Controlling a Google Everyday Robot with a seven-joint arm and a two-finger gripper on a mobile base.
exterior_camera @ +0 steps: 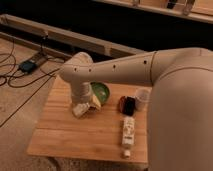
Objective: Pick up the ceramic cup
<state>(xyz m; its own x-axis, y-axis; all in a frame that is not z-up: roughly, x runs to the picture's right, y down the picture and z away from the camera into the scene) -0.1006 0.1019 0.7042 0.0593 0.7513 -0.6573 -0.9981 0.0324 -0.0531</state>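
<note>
The ceramic cup (142,98) is a small plain white cup. It stands upright at the right side of the wooden table (65,135), close against my arm's big white shell. My gripper (80,109) hangs down from the wrist well above the table's left part, left of the green bowl (102,92). It is well to the left of the cup, with the bowl and a dark object between them. The pale beige thing (95,102) in front of the bowl is part of my gripper.
A dark red and black object (127,105) sits just left of the cup. A long white bottle (128,133) lies in front of it near the table's front edge. Cables and a black box (27,65) lie on the floor at left.
</note>
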